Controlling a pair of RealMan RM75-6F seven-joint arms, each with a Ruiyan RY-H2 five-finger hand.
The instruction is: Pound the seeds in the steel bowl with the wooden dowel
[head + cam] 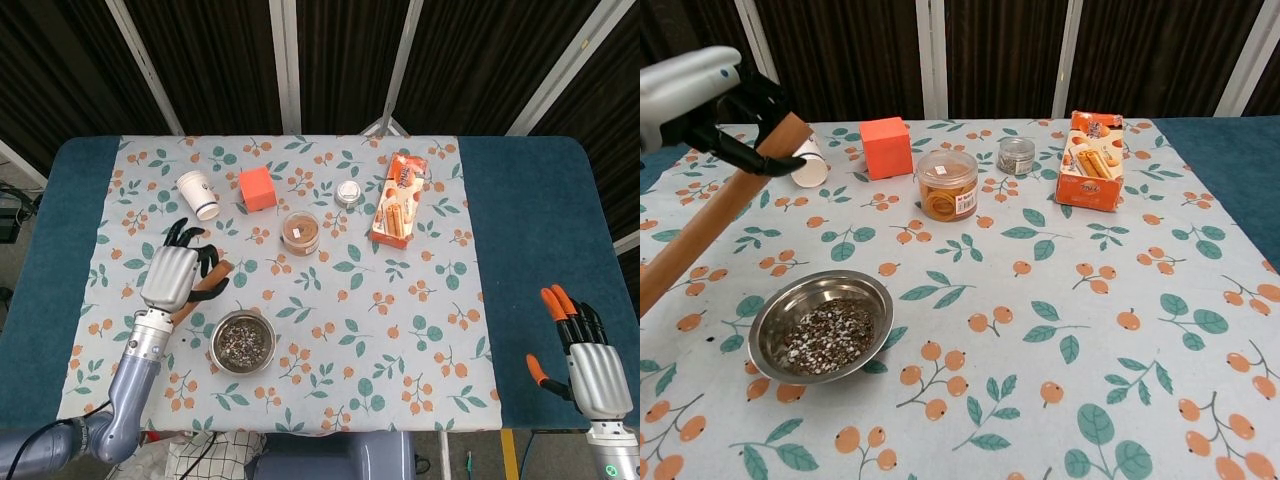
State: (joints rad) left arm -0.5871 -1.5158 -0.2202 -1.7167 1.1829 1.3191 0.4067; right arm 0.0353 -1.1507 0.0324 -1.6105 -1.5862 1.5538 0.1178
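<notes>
The left hand (702,95) grips the wooden dowel (710,215) near its top, tilted, above and left of the steel bowl (820,325). The right hand (590,365), well right of the bowl, holds nothing, fingers apart.

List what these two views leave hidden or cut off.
- Wooden dowel: lower end runs off the chest view's left edge; in the head view the left hand covers part of it.
- Right hand: absent from the chest view.
- Paper cup: partly behind the dowel.
</notes>
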